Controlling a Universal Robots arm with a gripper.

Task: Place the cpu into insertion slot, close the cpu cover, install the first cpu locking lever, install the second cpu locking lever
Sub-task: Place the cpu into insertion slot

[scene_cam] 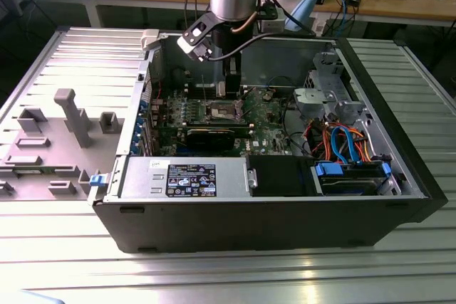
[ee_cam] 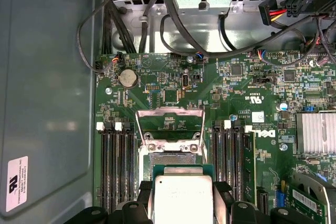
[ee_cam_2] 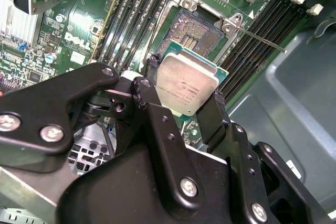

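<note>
Hazard: if you lower the chip [ee_cam_2: 186, 83] tilted or turned, you may bend the pins in the socket [ee_cam_2: 198, 29]. A loose grip could drop it onto the green board [ee_cam: 215, 98].

Count, near to far:
- Jaws: one pair, clamped on the chip's edges.
- Chip: one, held at the socket's near edge, unseated.
- Socket: one, bare.
- Cover [ee_cam: 169, 123]: one, standing open.
</note>
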